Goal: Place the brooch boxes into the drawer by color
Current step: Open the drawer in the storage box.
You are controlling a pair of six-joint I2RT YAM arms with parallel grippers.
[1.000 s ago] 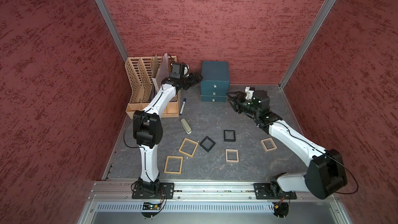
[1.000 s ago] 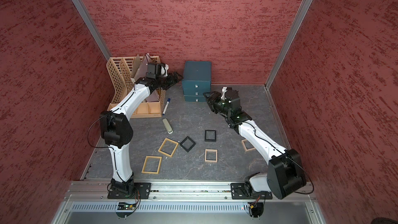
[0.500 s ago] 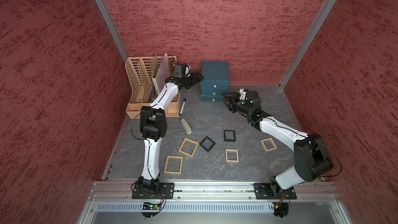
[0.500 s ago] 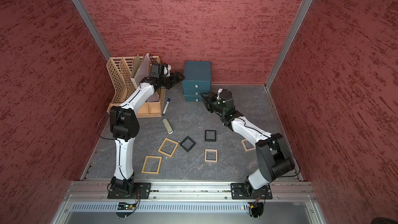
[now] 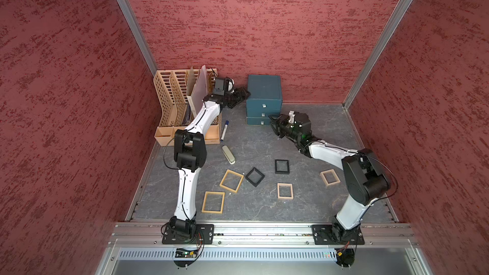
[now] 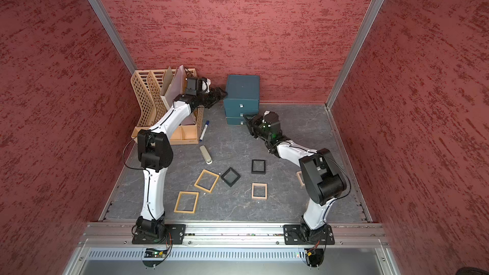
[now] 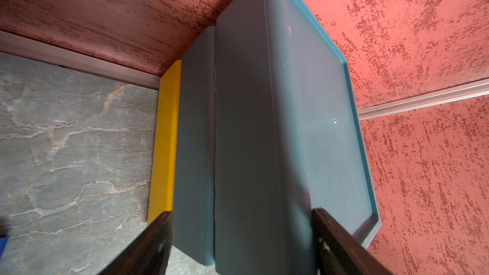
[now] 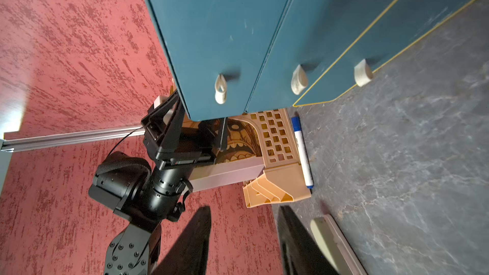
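The drawer unit (image 5: 263, 99) is a teal cabinet at the back wall with three shut drawers, each with a white loop pull (image 8: 220, 88). Several tan brooch boxes (image 5: 213, 202) (image 5: 231, 181) and two black ones (image 5: 254, 177) (image 5: 282, 166) lie flat on the floor in front. My left gripper (image 5: 239, 96) (image 7: 242, 212) is open at the cabinet's left side, its jaws spanning that side wall. My right gripper (image 5: 274, 125) (image 8: 244, 215) is open and holds nothing, low in front of the drawers' right end.
A tan lattice file organizer (image 5: 182, 107) stands at the back left, close behind my left arm. A blue marker (image 5: 224, 129) and a beige eraser-like block (image 5: 228, 154) lie on the grey floor beside it. Red walls close in on three sides.
My right gripper has moved left, closer to the drawer fronts, and its arm has folded in. The left gripper has stayed by the cabinet's left side. The boxes have not moved.
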